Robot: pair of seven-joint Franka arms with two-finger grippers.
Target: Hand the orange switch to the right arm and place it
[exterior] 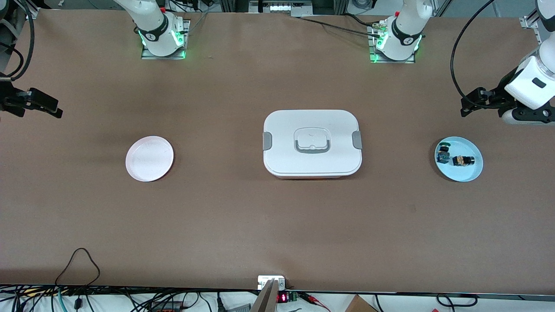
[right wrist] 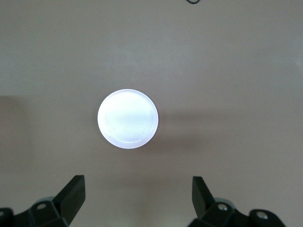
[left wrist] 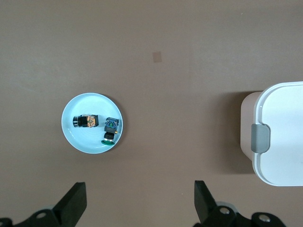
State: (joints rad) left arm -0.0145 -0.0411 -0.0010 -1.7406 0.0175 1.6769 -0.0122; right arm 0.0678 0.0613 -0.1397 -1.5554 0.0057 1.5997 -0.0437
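The orange switch lies on its side in a light blue plate at the left arm's end of the table, next to a green-capped switch with a blue body. In the left wrist view the orange switch, the green-capped switch and the plate show well below the camera. My left gripper is open and empty, high over bare table beside that plate. My right gripper is open and empty, high over the right arm's end of the table.
A white lidded box with grey side latches stands mid-table; its edge shows in the left wrist view. An empty white plate lies toward the right arm's end, also seen in the right wrist view.
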